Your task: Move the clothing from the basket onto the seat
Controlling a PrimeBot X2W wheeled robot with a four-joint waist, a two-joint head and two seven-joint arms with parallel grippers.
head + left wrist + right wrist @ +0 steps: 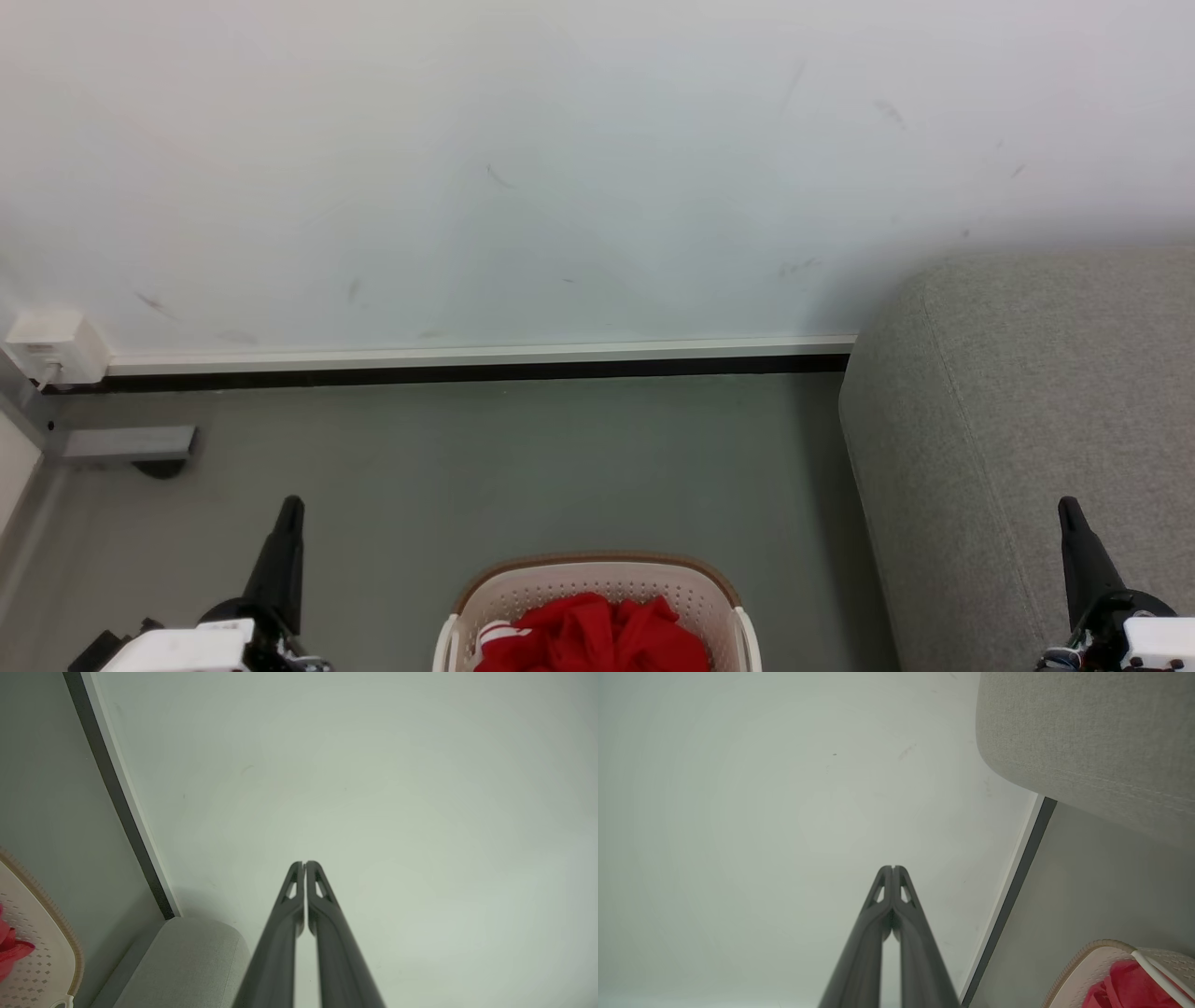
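Left jaws & right jaws, both closed tight w/ nothing held, flank the basket (597, 560), tips aimed at the wall (560, 187) beyond it. Clothing (597, 635) heaped in the basket, low betw. them, nearer the left. Seat (1027, 420) stands right of basket, so right arm likely suits. No writing legible.

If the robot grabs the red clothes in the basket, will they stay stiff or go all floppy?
Probably floppy: the clothes lie crumpled in soft folds, so they would likely droop and dangle when lifted. They look light for their size, being just cloth. One piece may drag another along, since they are heaped together in the basket.
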